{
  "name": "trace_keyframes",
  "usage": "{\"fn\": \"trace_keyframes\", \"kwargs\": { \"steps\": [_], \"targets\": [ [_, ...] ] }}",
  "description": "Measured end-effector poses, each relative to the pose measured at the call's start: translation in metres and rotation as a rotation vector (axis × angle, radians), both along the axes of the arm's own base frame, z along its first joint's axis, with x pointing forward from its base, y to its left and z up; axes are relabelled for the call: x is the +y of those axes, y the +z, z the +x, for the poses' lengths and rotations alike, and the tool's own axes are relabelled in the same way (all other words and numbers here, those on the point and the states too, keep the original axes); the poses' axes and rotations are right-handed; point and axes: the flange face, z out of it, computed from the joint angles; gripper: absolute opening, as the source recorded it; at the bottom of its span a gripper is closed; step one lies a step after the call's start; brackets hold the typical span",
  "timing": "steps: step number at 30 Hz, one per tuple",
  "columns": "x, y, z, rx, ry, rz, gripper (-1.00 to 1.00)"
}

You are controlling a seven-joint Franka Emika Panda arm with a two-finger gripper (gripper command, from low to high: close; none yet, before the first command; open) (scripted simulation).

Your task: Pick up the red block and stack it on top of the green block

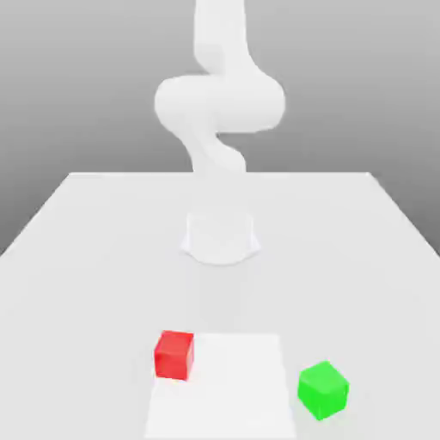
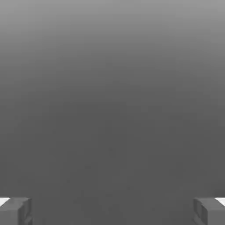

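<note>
Two small cubes sit on the white bench [image 1: 94, 258] near its front edge: the green block [image 1: 323, 390] nearest, at about five o'clock, and the red block [image 1: 174, 354] well apart at about seven o'clock. Both look rigid, light and smooth-faced, so I judge a square pinch across two opposite sides of the red one best. No writing or labels show. Farther back rises the arm [image 1: 219, 103]. The tool [image 2: 112, 211] is released, fingertips [image 2: 15, 211] wide apart, holding nothing

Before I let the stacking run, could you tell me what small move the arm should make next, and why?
Probably bring the open gripper down over the red block. Its fingers stand wide apart with nothing between them, and the block sits untouched on the table, apart from the green block.
</note>
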Motion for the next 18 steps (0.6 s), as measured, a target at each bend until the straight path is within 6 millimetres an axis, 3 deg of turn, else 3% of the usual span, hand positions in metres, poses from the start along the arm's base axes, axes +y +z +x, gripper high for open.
{"fn": "trace_keyframes", "kwargs": {
  "steps": [4,9,13,18],
  "targets": [
    [-0.013,-0.099,0.045,0.158,-0.051,-0.043,0.0],
    [-0.039,-0.224,0.065,0.349,-0.096,-0.048,0.0],
    [-0.058,-0.322,0.053,0.501,-0.119,-0.015,0.0],
    [-0.069,-0.425,0.013,0.666,-0.133,0.071,0.0]
  ]
}}
